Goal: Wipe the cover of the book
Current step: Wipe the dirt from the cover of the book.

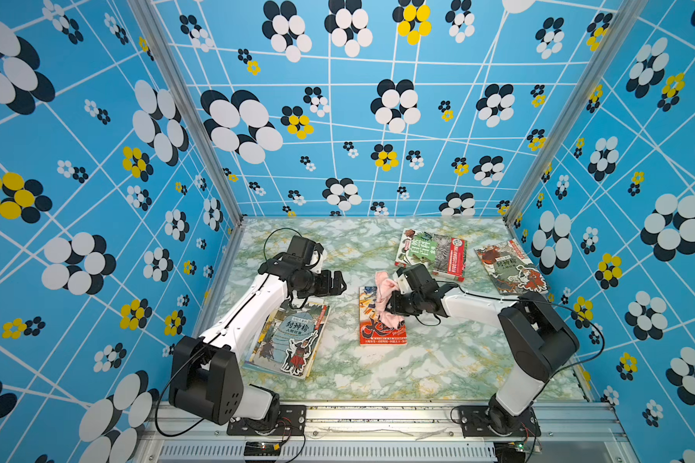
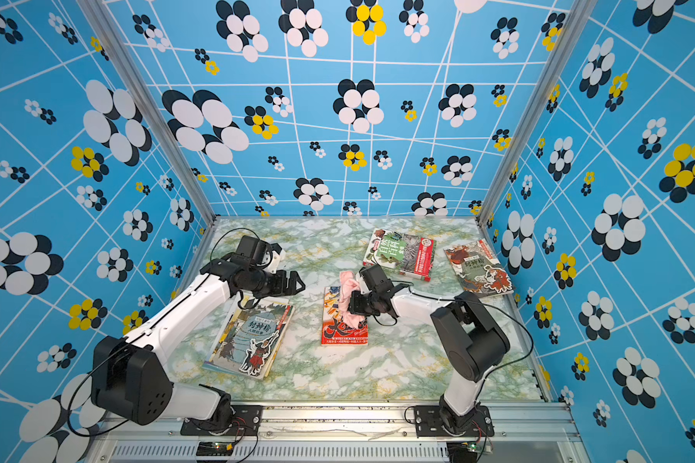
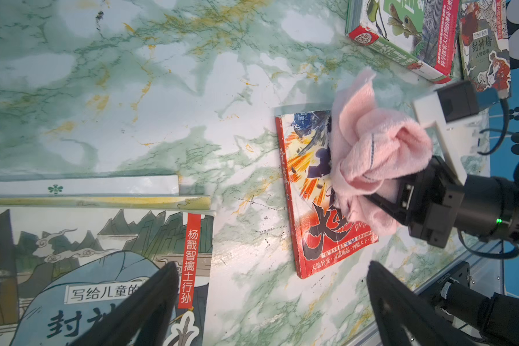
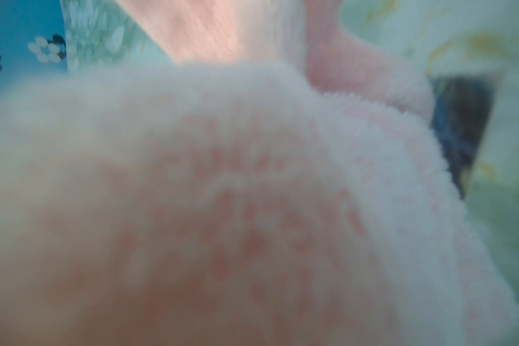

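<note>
Red book: flat at mid-table, cover partly under the cloth.
Right gripper: clamped on bunched pink cloth, which rests on that cover.
Left gripper: jaws wide, holding nothing, above marble table beside grey-blue book.
Far side: green book and illustrated book, side by side.

Right wrist view is pretty much all pink cloth, a fuzzy out-of-focus blob, with just a dark blurry sliver beside it that I can't identify. In both top views the cloth covers much of the right side of the red book, and the right gripper has its fingertips buried in it. The left arm hides one corner of the grey-blue book.
</note>
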Available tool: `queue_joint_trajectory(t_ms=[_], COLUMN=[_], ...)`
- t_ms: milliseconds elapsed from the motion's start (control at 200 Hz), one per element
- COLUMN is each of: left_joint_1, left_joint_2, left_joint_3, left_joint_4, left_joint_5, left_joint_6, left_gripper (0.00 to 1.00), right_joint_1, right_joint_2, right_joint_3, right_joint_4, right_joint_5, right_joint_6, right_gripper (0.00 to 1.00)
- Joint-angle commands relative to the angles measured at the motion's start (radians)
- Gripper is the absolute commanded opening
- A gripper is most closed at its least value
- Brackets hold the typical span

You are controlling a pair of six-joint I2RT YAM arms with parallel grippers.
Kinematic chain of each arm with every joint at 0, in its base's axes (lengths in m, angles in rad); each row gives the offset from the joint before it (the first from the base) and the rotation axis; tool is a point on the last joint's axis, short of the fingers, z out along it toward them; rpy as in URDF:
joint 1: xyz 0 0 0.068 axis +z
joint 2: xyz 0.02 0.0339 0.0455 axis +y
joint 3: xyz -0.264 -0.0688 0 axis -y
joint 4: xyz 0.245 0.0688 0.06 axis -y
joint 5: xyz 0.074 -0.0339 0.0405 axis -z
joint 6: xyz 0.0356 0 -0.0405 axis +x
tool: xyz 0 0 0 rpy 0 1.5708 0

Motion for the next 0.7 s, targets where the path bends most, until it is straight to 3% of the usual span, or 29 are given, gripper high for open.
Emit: queue_joint_trajectory(t_ms=[0, 90, 330, 455, 575, 700], left_joint_1=[-0.005, -0.007, -0.006, -0.005, -0.004, -0.003], left_joint_2=[-0.009, -0.012, -0.008, 0.007, 0.01, 0.007], left_joint_3=[-0.018, -0.019, -0.015, -0.008, -0.006, -0.009], left_joint_4=[-0.01, -0.012, -0.014, -0.016, -0.014, -0.014], left_joint_5=[0.006, -0.001, -0.01, -0.003, 0.004, 0.006], left_joint_6=[0.01, 0.013, 0.018, 0.017, 0.016, 0.015], left_gripper=[0.99, 0.99, 0.99, 0.99, 0.99, 0.99], right_joint_1=[-0.05, -0.052, 0.018, 0.078, 0.089, 0.07], right_joint_2=[0.11, 0.076, -0.223, -0.338, -0.344, -0.236], right_joint_3=[0.037, 0.025, -0.315, -0.409, -0.387, -0.248], right_joint_4=[-0.144, -0.166, -0.204, -0.24, -0.23, -0.232], right_joint_5=[0.117, 0.127, 0.147, 0.173, 0.202, 0.228], right_joint_6=[-0.043, -0.05, 0.018, 0.082, 0.084, 0.026], right_gripper=[0.0, 0.0, 0.0, 0.0, 0.0, 0.0])
